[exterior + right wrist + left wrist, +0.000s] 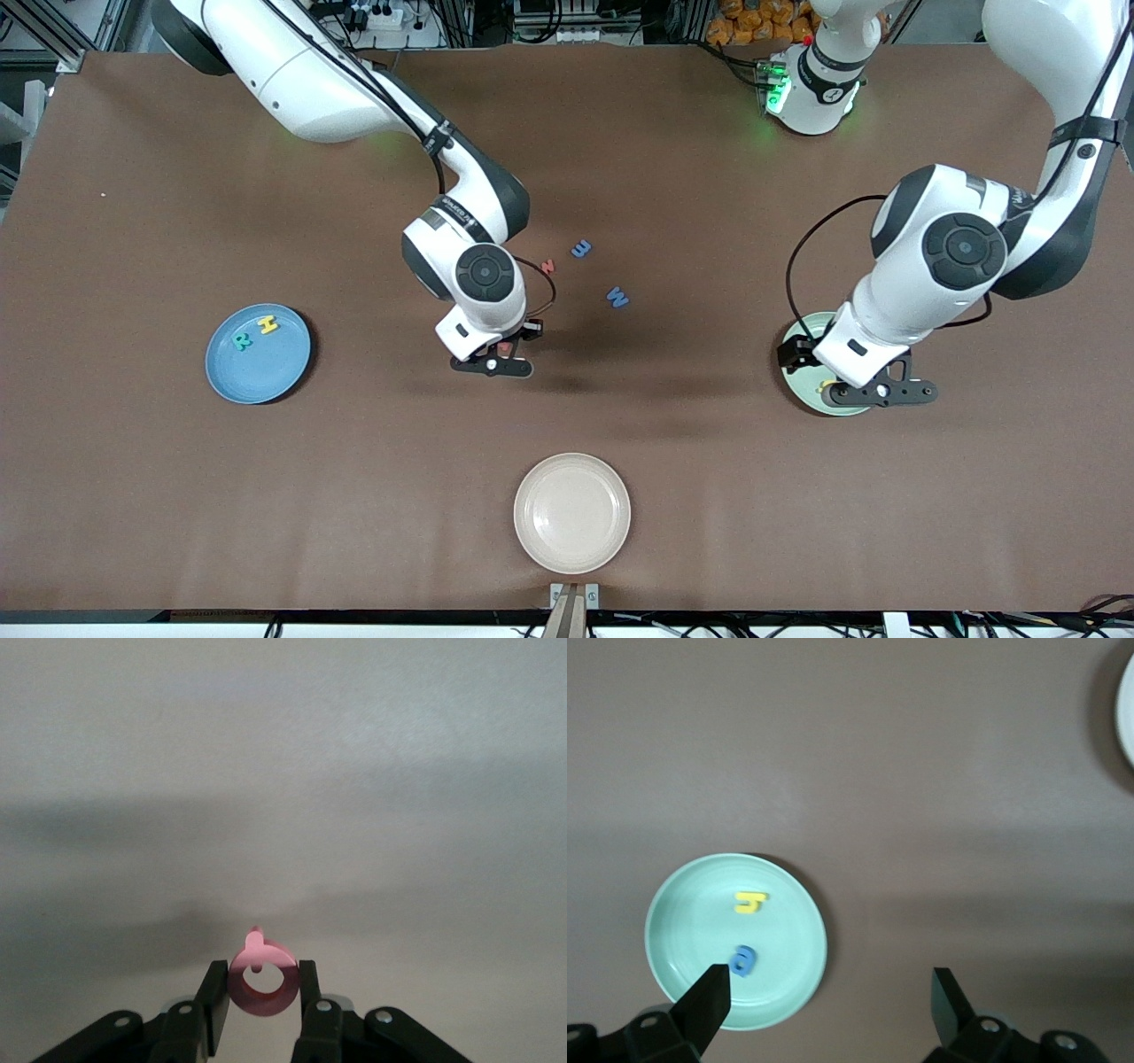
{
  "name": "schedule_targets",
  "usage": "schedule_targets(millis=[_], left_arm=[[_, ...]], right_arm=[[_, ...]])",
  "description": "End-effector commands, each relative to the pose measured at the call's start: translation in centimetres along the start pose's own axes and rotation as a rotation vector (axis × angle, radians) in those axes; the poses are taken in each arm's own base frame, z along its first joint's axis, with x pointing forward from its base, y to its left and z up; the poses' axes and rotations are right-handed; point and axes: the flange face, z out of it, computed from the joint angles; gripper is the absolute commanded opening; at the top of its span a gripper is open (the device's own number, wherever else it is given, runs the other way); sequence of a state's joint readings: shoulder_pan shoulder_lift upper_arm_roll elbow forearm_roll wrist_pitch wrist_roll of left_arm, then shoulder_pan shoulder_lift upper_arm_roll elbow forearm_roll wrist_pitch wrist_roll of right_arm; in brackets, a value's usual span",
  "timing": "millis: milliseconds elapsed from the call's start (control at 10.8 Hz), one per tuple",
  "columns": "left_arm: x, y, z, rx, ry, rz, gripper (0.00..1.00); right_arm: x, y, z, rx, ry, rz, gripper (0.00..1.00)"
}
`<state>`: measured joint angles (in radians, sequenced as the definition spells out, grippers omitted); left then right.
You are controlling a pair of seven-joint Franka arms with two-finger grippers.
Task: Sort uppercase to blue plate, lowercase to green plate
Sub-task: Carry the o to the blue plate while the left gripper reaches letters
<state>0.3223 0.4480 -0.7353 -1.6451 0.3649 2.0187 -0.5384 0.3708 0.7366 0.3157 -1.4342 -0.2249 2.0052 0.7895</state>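
Right gripper (257,992) jaws clamp red Q (263,983); left gripper (828,1001) jaws apart, half hiding green plate (802,385).

Brown table (709,496), matte, plain all over. Cream plate (571,512) at the edge nearest the front camera, unpatterned. From that plate toward the right arm's end: light-blue plate (257,363), bearing teal R (241,340) and yellow H (267,324). Toward the left arm's end: pale mint-green plate (682,904), bearing yellow y-like letter (749,902) and blue a-like letter (744,959). Farther from the camera than the cream plate: blue W (617,297), blue e-like letter (580,249), small red w (547,265). Red Q (263,985), pinkish in the right wrist view, between black fingers (213,1001).
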Motion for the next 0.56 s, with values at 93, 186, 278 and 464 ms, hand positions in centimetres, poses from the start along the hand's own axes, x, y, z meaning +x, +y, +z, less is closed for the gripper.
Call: schedule_targets(millis=[93,186,278,464], left_arm=[[-1.0,2.2,-0.5,-0.004,-0.016,-0.068,1.00],[-1.2,2.6,-0.4,-0.004,-0.018,-0.077,1.00],[-1.5,3.4,-0.3,-0.005,-0.021,-0.080,1.00],[-2.4,5.9,0.3,-0.008,-0.030,-0.109,1.00]], right_arm=[[2.3,5.1,-1.7,0.016,-0.045,-0.082,0.17],[3.0,6.5,-1.6,0.007,-0.055,-0.121,0.17],[3.9,8.2,-1.3,-0.007,-0.059,-0.157,0.17],[5.5,11.4,-1.3,-0.024,-0.059,-0.226,0.17]])
